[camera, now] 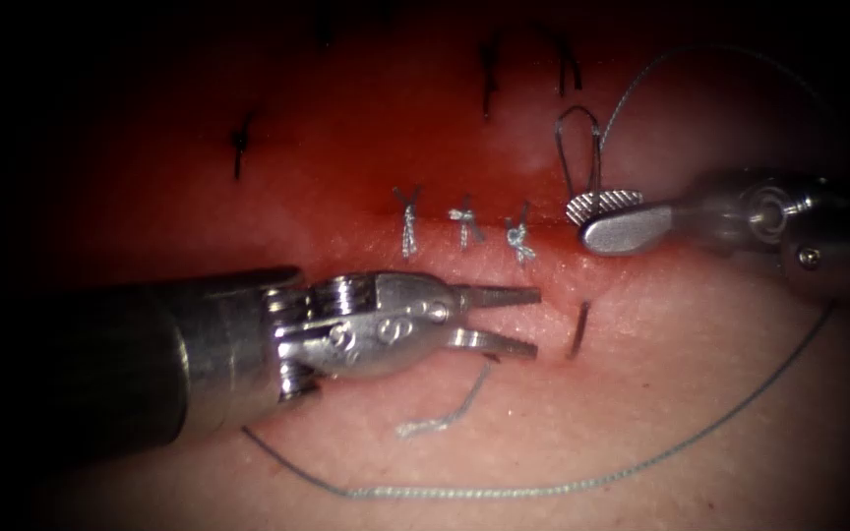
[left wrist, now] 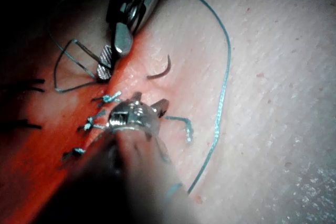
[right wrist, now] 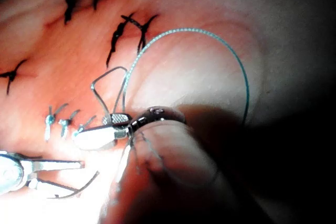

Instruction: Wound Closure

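Note:
The tissue (camera: 700, 393) has a cut (camera: 484, 236) running across it, wet with red fluid. The curved needle (camera: 579, 327) sits in the tissue at the cut's right end, and a short dark part of it sticks out on the near side; it also appears as needle (left wrist: 160, 72) and needle (right wrist: 84, 186). My left tool (camera: 533, 321) (left wrist: 151, 103) is open with nothing in it, its tips just left of that exposed part. My right tool (camera: 582, 218) (right wrist: 94, 128) rests open on the cut above the needle. A loop of thread (camera: 576, 147) rises beside its serrated jaw.
Three knotted stitches (camera: 464, 226) close the cut to the left of the right tool. A cut end of thread (camera: 445, 418) lies below the left tool. The long thread (camera: 543, 487) sweeps along the near tissue. Dark older stitches (camera: 489, 79) mark the far side.

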Tool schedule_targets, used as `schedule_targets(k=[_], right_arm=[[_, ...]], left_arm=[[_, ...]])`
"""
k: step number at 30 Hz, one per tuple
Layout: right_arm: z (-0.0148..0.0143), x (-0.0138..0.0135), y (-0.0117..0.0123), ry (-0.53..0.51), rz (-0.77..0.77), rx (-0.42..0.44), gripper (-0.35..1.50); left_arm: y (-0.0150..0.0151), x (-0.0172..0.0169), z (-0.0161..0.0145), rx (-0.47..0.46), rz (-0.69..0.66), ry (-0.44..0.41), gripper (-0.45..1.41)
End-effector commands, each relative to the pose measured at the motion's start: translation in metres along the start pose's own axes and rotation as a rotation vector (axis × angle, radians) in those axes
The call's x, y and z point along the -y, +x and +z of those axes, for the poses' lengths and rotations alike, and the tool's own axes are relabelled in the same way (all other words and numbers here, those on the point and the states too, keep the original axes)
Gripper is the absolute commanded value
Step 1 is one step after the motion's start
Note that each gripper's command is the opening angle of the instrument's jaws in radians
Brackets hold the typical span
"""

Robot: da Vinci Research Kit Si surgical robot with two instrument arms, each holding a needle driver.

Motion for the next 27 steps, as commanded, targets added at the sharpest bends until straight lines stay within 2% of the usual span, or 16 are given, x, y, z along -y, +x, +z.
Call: schedule_targets(k=[1,7,12,16,17,18,19,20,23,27], right_arm=[[0.0000,-0.0008,0.0012,-0.009,-0.010,-0.010,1.31],[-0.0022,-0.0010,0.0028,-0.032,-0.038,-0.025,1.25],[-0.0030,-0.0008,0.0029,-0.025,-0.037,-0.007,1.13],[-0.0028,-0.0008,0.0024,-0.026,-0.040,-0.001,1.11],[-0.0028,-0.0008,0.0022,-0.022,-0.041,0.003,1.10],[-0.0028,-0.0007,0.0022,-0.022,-0.047,0.003,1.10],[-0.0028,-0.0007,0.0021,-0.018,-0.059,0.007,1.08],[-0.0029,-0.0007,0.0021,-0.018,-0.071,0.008,1.08],[-0.0029,-0.0006,0.0020,-0.016,-0.107,0.015,1.10],[-0.0028,-0.0005,0.0020,-0.003,-0.207,0.013,1.26]], left_arm=[[0.0000,0.0005,0.0007,-0.015,0.012,0.000,0.49],[0.0006,0.0009,0.0015,-0.084,0.052,0.017,0.51],[0.0016,0.0015,0.0024,-0.155,0.065,0.039,0.49],[0.0026,0.0019,0.0037,-0.207,0.080,0.038,0.44],[0.0029,0.0020,0.0042,-0.224,0.090,0.032,0.32],[0.0030,0.0020,0.0043,-0.231,0.095,0.025,0.12],[0.0030,0.0021,0.0044,-0.239,0.084,0.017,-0.22],[0.0029,0.0022,0.0045,-0.244,0.064,0.010,-0.45],[0.0024,0.0024,0.0042,-0.258,-0.025,-0.017,-0.45],[0.0017,0.0025,0.0038,-0.274,-0.130,-0.053,-0.45]])
